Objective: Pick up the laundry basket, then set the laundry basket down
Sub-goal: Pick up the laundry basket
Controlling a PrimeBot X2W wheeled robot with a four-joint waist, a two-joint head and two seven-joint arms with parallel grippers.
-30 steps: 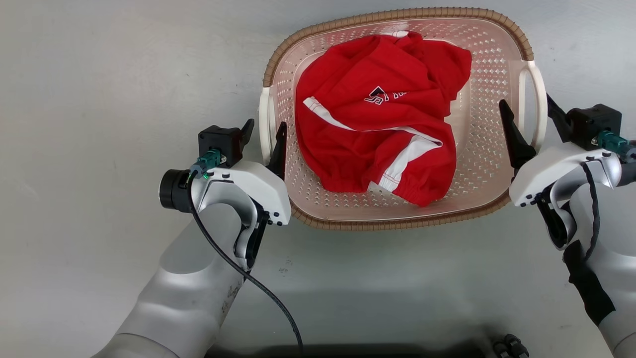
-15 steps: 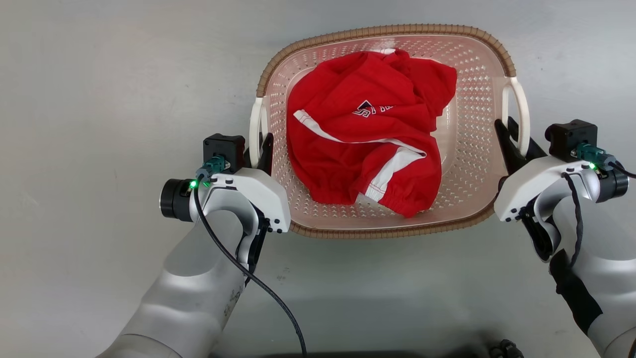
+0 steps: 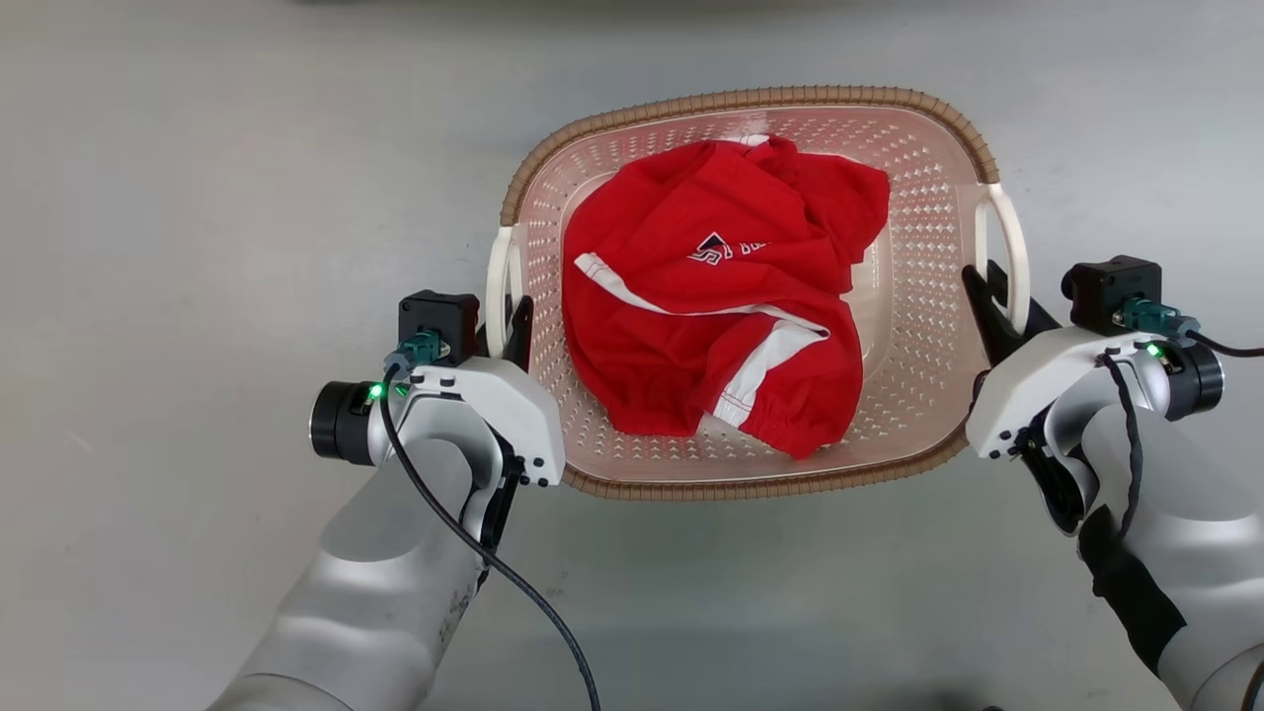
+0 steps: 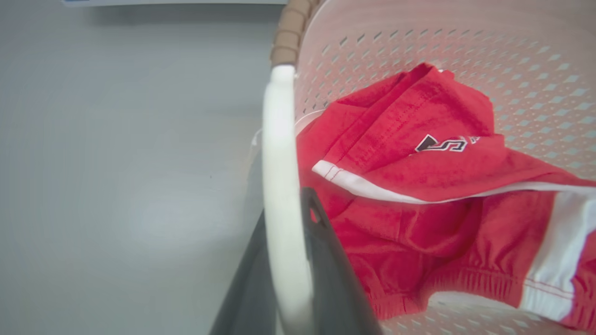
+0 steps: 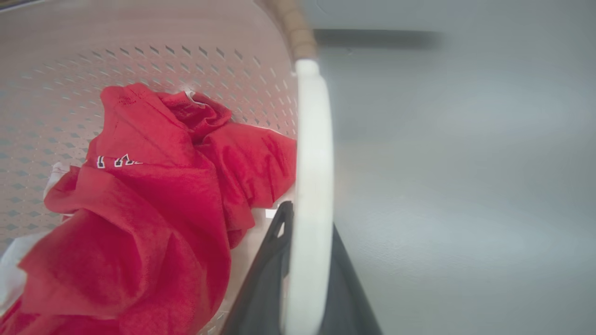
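Observation:
The laundry basket (image 3: 750,99) is pale pink and perforated, with a brown woven-look rim, and sits in the middle of the head view with a red garment (image 3: 711,296) crumpled inside. My left gripper (image 3: 502,318) is shut on the basket's white left handle (image 3: 497,276). The left wrist view has that handle (image 4: 279,139) pinched between the dark fingers (image 4: 326,260). My right gripper (image 3: 1005,296) is shut on the white right handle (image 3: 1012,237), which the right wrist view shows as a white bar (image 5: 314,139) between the right gripper (image 5: 309,216) fingers. Whether the basket is off the floor I cannot tell.
Plain grey floor (image 3: 197,197) lies on all sides of the basket. A black cable (image 3: 464,533) trails from my left wrist down over the forearm.
Both grippers stood open astride the handles a second ago and have since shut on them. The head camera has moved, so basket and arms sit lower in the picture.

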